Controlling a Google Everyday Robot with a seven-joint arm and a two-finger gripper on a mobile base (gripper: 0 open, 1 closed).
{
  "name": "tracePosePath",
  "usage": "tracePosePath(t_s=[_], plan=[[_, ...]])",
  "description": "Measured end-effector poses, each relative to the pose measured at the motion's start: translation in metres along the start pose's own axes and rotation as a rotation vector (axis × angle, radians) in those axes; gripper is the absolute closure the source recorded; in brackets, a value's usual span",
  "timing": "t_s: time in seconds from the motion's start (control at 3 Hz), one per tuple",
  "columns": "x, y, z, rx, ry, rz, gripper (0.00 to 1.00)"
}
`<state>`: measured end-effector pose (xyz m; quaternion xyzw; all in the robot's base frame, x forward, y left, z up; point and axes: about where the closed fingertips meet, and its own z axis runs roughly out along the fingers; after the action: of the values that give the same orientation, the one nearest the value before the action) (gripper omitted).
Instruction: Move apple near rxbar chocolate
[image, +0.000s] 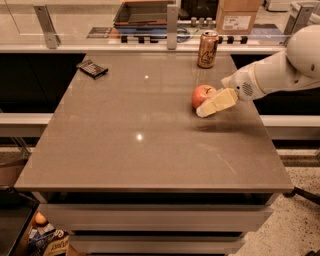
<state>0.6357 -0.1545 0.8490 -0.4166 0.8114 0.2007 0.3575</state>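
Note:
The red-orange apple (202, 93) sits on the brown table (150, 150), right of centre toward the back. My gripper (209, 104) reaches in from the right, low at the apple's front right side, with its cream tip overlapping the apple. The rxbar chocolate (92, 68), a flat dark wrapper, lies at the table's far left back corner, well away from the apple.
A gold-brown drink can (207, 49) stands at the back edge just behind the apple. A glass rail with metal posts (172, 20) runs behind the table. My white arm (280, 70) crosses the table's right edge.

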Motion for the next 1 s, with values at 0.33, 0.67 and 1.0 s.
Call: tracePosePath(t_s=[0.33,0.67,1.0], plan=[[0.0016,-0.0035,0.0076,-0.015,-0.092,0.022,0.00],[0.0017,-0.0062,0.0119,-0.029,-0.178,0.037,0.00],[-0.0018,-0.0078,0.0130,-0.036,-0.248,0.038,0.00]])
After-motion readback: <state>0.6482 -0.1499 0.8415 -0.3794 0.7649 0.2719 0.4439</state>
